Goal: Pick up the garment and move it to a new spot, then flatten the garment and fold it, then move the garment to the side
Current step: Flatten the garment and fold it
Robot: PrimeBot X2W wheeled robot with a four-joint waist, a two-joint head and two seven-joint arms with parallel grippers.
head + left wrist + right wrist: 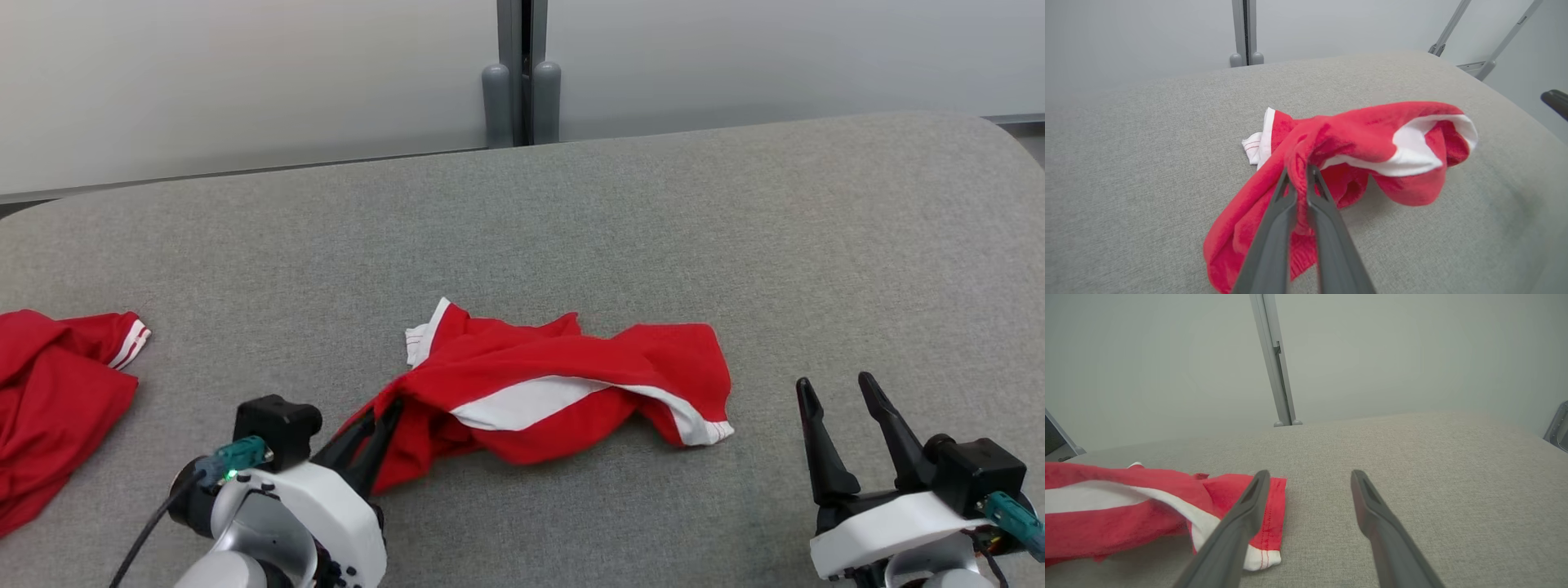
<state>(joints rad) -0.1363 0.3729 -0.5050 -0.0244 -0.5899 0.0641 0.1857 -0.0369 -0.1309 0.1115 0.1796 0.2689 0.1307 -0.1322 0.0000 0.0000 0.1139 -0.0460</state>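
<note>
The garment (555, 384) is a crumpled red piece with white bands, lying in the middle of the grey padded table (571, 212). My left gripper (385, 411) is shut on the garment's near-left edge; in the left wrist view its fingers (1274, 228) pinch a fold of the red cloth (1355, 143), which bunches up beyond them. My right gripper (833, 388) stands open near the front right, apart from the garment. In the right wrist view the garment's white-hemmed corner (1147, 514) lies left of the right gripper (1308, 475), partly behind its left finger.
A second red garment with white stripes (57, 392) lies at the table's left edge. A grey post (522, 73) stands behind the table against a pale wall. Bare grey table surface spreads beyond the garment and to its right.
</note>
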